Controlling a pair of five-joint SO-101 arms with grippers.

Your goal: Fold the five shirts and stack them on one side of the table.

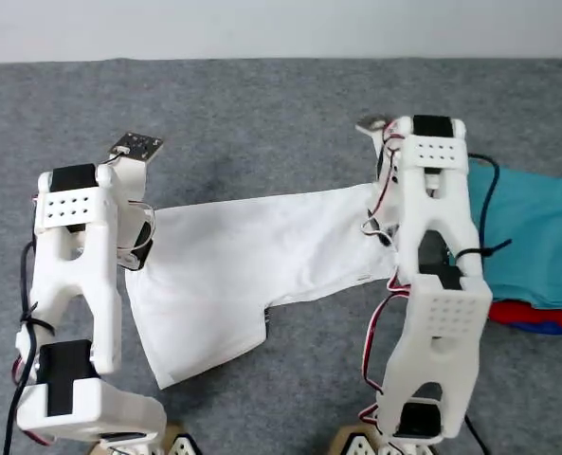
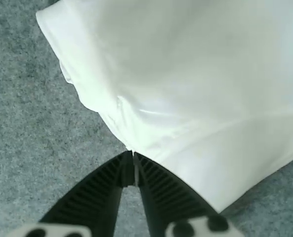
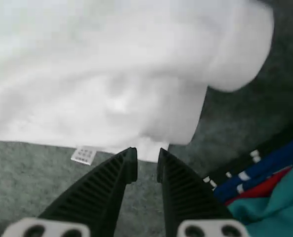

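No words, numbers, brand marks or signs could be read on anything on the desk. A small tag [image 3: 83, 155] at the hem of the white shirt [image 3: 111, 74] carried a grid of tiny dark marks. They were too small to make out as letters or figures.
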